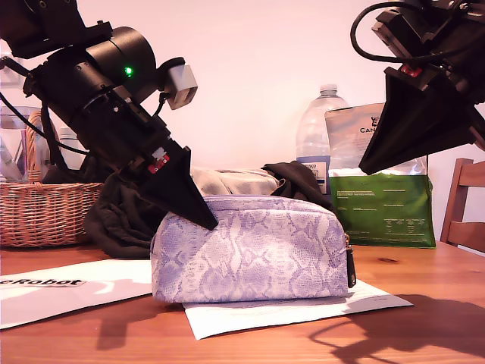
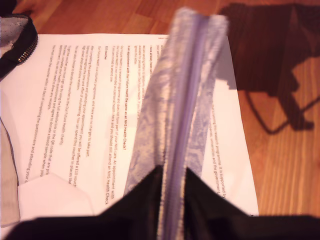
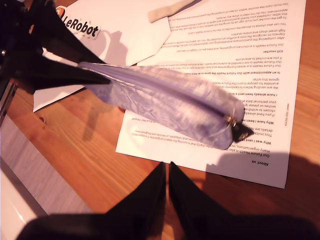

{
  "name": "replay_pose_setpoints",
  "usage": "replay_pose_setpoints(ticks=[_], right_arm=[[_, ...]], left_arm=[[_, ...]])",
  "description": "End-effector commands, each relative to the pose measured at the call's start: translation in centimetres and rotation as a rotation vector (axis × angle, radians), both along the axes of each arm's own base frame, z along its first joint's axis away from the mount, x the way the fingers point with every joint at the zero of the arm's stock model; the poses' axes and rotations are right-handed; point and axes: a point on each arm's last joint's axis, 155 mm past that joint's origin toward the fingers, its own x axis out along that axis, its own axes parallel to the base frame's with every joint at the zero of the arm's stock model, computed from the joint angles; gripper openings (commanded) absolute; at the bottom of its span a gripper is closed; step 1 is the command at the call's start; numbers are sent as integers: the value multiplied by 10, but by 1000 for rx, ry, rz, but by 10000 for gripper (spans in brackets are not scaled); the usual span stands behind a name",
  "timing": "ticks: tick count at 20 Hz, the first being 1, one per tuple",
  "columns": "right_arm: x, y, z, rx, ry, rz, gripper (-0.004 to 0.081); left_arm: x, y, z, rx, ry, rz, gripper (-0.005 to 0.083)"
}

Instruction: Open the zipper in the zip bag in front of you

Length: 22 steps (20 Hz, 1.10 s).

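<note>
The zip bag (image 1: 250,246) stood upright on a printed sheet (image 1: 303,311) on the wooden table (image 1: 424,334), near the middle of the exterior view, and we judged the task barely begun. The zipper (image 2: 185,115) ran as one closed lilac line along the top ridge, with no gap that we could see, and its black pull tab (image 1: 351,267) hung at the bag's end toward the exterior view's right. My first gripper (image 1: 198,214) was down at the opposite end, toward the exterior view's left; the first wrist view showed its two dark fingers (image 2: 140,195) set either side of the zip ridge, apparently pinching the top of the bag, though we could not tell how firm that hold was. My second gripper (image 3: 167,172) hovered well above the table, near the tab end but apart from it, its fingertips drawn almost together and holding nothing. By our reckoning the bracing of the bag was in hand, while taking the tab and drawing it along the whole zip were yet to do.
</note>
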Motion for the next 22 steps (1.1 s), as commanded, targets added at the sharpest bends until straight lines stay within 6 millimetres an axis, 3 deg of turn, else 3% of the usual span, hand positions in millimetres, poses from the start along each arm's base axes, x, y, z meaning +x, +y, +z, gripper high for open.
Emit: replay_pose_setpoints(ticks=[1,6,13,15,17,19,22], right_arm=[[4,1,8,10,-27,5,-13],[4,2,9,11,-30,5,-13],[21,1,19,-1,-131,-2,-13],[34,-6,22,-40,-190,-38,-13],[38,-11,20,-69,-204,-60,-13],[48,-21,20,-113,-238,-105,-13],[66,-22,41,-114,-360,-132,-13]], left_arm=[[-1,-1,-3,6,7,-9,378],[-3,0,11,-5,-18,-13,380],[-6,2,65,-67,-134,-13,367],[-8,5,77,-78,-150,8,282],[-7,8,85,-85,-154,38,21],[-6,9,90,-106,-133,75,-22],[5,16,89,-99,-119,163,-22]])
